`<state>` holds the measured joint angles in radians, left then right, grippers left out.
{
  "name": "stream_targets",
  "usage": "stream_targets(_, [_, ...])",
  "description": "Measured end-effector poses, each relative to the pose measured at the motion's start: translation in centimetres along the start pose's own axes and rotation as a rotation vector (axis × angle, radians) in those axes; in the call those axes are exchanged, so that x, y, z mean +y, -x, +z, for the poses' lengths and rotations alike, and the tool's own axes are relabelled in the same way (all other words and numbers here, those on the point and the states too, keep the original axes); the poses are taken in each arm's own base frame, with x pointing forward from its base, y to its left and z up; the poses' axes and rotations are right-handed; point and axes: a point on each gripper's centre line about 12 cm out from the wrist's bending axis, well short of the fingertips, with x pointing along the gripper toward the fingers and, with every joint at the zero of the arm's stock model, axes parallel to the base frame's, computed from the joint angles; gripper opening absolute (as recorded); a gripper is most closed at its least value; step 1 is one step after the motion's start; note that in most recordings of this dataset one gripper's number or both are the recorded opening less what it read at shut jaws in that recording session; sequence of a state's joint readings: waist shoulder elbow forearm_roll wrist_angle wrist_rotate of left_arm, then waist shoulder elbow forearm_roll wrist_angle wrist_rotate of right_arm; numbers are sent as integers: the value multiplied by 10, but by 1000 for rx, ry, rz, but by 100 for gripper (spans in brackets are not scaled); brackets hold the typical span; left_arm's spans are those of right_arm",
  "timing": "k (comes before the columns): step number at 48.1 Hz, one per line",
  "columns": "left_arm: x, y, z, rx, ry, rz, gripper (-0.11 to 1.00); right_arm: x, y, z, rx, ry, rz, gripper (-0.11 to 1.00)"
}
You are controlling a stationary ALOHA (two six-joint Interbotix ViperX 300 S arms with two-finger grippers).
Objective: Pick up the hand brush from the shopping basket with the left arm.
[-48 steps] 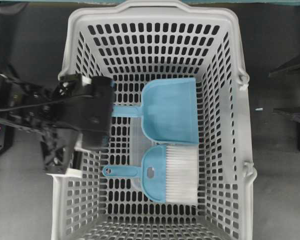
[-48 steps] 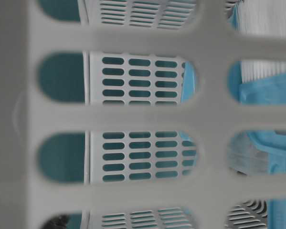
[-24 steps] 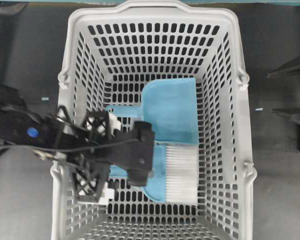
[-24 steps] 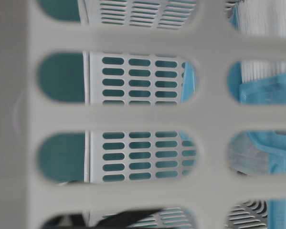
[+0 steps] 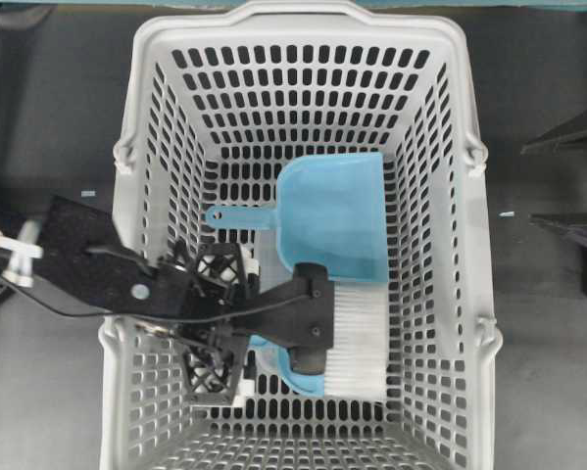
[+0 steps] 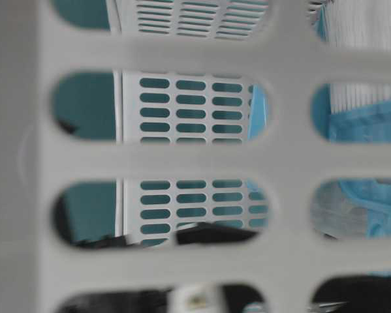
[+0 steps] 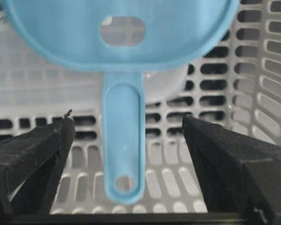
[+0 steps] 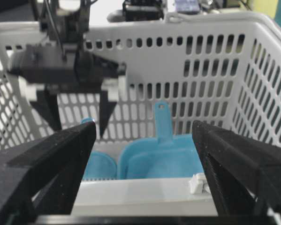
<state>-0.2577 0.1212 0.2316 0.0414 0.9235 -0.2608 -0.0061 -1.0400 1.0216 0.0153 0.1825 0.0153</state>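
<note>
The light-blue hand brush lies flat on the floor of the grey shopping basket, and its white bristles show to the right of my left arm. My left gripper is down inside the basket, over the brush's handle. In the left wrist view the gripper is open. The holed handle lies between the two fingers and touches neither. My right gripper is open and empty, outside the basket wall.
A light-blue dustpan lies just beyond the brush, with its handle pointing left. In the right wrist view it sits beside the brush head. The basket's slotted walls close in on all sides.
My left arm has swung from the basket's left rim down into the basket. It now covers the brush handle, with its open fingers either side of it. The brush and dustpan have not moved.
</note>
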Motion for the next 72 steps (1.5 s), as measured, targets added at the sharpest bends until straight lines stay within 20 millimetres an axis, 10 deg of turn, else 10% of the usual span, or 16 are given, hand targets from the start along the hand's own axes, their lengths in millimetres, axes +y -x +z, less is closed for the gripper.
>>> stream_targets(40, [8,-60,-24,100,-9,24,89,0,6,-9,-15,-2,0,79])
stream_targets(45, [8,-60,-24,99,-9,23,77,0,7,-9,-15,-1,2,79])
stream_targets(55, [7,-57,-24,91,-14,21,20,0,7,-10,-14,-2,0,79])
stream_targets(72, [8,-48,-21,69,-73,14,22,0,6,-14,-5,-6,0,79])
